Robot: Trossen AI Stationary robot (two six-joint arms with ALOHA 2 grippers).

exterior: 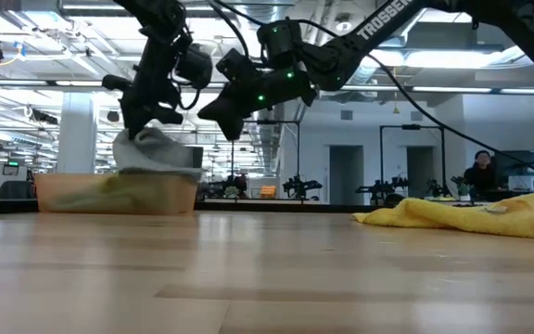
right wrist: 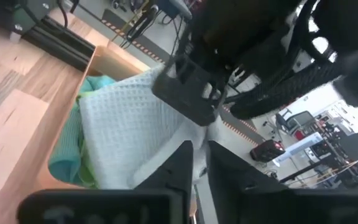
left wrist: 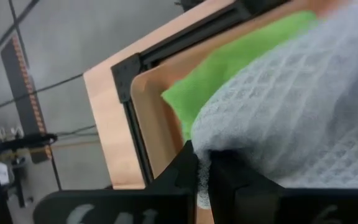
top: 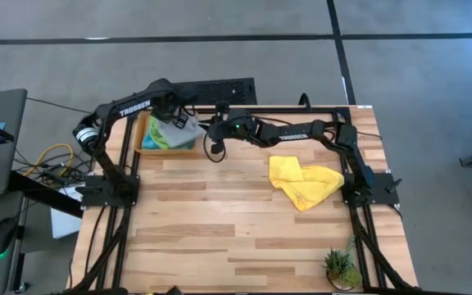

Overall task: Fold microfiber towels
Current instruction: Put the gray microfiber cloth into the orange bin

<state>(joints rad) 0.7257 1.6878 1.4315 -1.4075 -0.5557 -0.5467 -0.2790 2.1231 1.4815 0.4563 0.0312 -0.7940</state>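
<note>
Towels sit mostly at the table's far left, where a shallow plastic bin holds green and turquoise cloths. The left gripper hangs just above that bin, clenched on a corner of the grey towel, which droops back into the bin. Just beside it, the right gripper points at the same grey cloth; its wrist view shows the two fingers a little apart around a fold of it, though whether they grip cannot be told.

Risks, as a judgement: with both grippers this close, they may collide, or the towel may stretch and slip from the left pinch. Lifting could also drag the green cloth out (the layers touch).

Further right, a yellow towel lies crumpled on the pale wood-plank table, well apart from the bin. A small potted plant stands at the near right corner. Behind the table is a bright open workshop with other equipment, and a person sits far off.
</note>
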